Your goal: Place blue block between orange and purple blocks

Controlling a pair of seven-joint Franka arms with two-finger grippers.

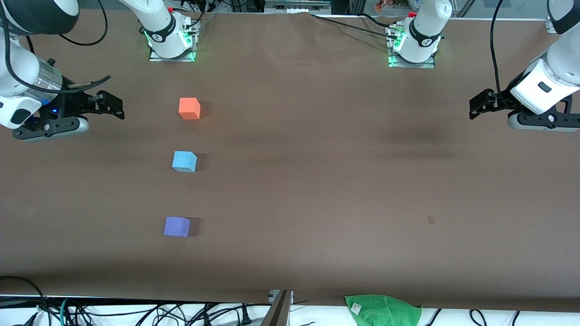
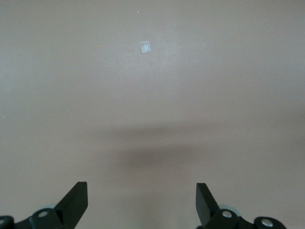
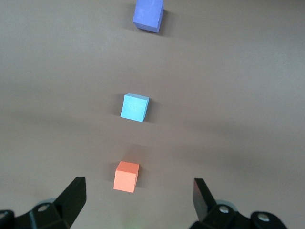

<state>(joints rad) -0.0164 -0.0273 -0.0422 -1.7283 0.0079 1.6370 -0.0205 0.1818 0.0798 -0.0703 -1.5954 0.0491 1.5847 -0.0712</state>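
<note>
Three cubes lie in a line on the brown table toward the right arm's end. The orange block (image 1: 189,108) is farthest from the front camera, the blue block (image 1: 184,161) lies in the middle, and the purple block (image 1: 176,227) is nearest. The right wrist view shows the orange block (image 3: 126,176), the blue block (image 3: 134,107) and the purple block (image 3: 148,14) in the same line. My right gripper (image 1: 114,107) is open and empty, up at the table's end, apart from the cubes. My left gripper (image 1: 476,105) is open and empty over bare table at the left arm's end.
A green cloth (image 1: 384,309) lies at the table's edge nearest the front camera. A small pale patch (image 2: 146,46) marks the table surface in the left wrist view. Cables hang along the near edge.
</note>
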